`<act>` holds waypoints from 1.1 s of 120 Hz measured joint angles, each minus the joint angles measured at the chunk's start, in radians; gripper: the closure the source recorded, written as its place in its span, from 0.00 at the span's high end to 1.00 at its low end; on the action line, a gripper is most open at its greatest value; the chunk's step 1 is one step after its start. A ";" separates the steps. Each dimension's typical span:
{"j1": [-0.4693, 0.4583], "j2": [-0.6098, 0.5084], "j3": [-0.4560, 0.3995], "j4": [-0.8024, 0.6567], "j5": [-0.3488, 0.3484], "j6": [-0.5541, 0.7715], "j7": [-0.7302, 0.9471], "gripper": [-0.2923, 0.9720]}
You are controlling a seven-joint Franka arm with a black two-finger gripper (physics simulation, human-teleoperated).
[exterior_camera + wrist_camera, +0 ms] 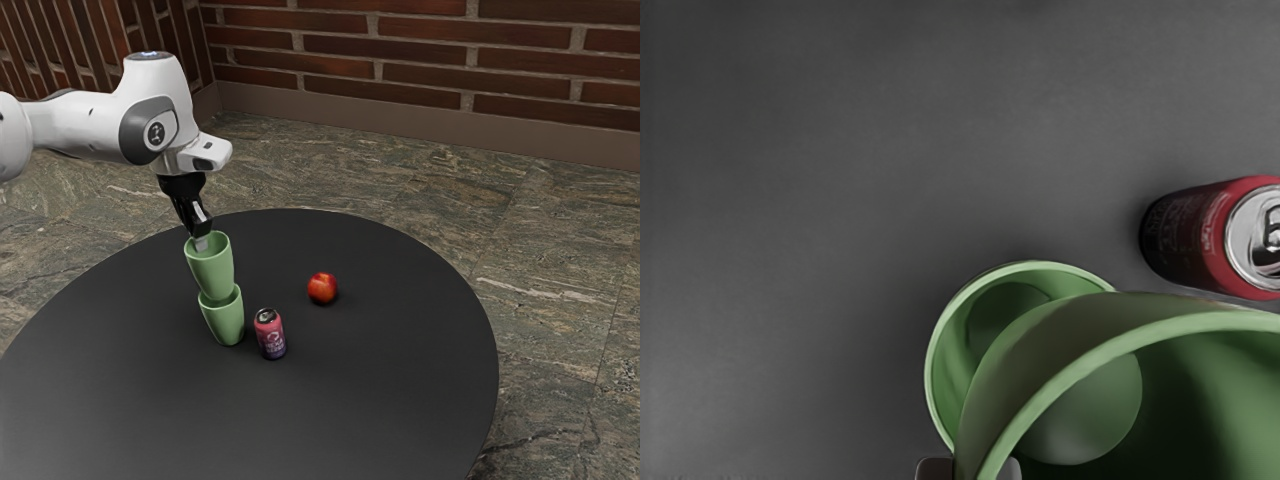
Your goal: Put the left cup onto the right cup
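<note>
Holding the left cup [209, 262] by its rim, my jaws are closed on its wall, one finger inside and one outside, left of centre in the exterior view. It hangs upright with its base at the mouth of the right cup [223, 316], which stands on the black bench [380, 400] directly below and a touch to the lower right. I judge the carry done and the stacking nearly so. I cannot tell whether the base has sunk in or only rests on the rim.

In the wrist view the left cup [1160, 400] looms under my hand, and the right cup [958, 345] shows part of its open mouth beside it, so the two are not quite centred. What remains, I judge, is a small correction, a settle and a release.

A soda can [269, 333] stands just beside the right cup, and an apple [322, 288] lies further right.
</note>
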 joint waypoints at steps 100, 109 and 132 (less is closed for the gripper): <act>0.010 0.026 0.000 0.001 0.000 0.006 -0.002 0.15; 0.009 0.031 -0.001 0.001 0.000 0.006 -0.002 0.15; 0.011 0.039 0.000 0.001 0.000 0.008 -0.003 0.15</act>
